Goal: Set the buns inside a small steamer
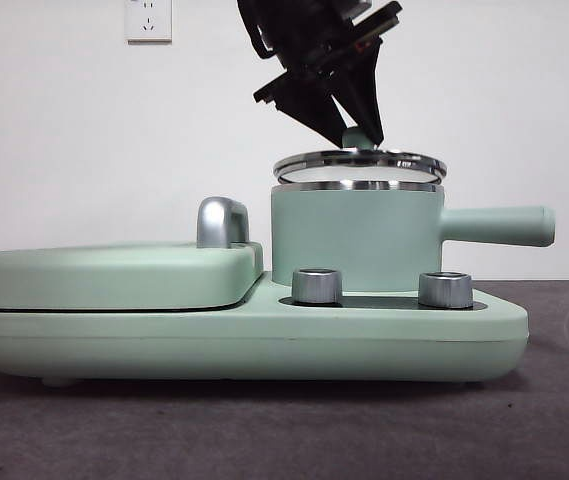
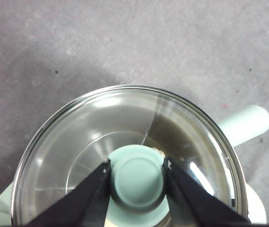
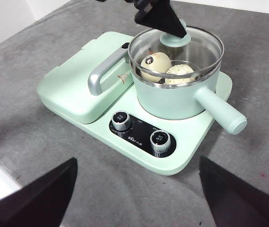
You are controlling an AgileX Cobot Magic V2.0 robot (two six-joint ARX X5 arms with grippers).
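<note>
Left gripper (image 2: pixel 137 176) pinches the green knob of the glass lid (image 1: pixel 359 163), holding it just above the small steamer (image 1: pixel 354 235).

Both buns (image 3: pixel 167 68) lie side by side inside the pot under the raised lid. The right gripper (image 3: pixel 136 189) hangs well back over the table, jaws spread wide and empty. Small print between the two dials (image 3: pixel 141 132) is too fine to read.
</note>
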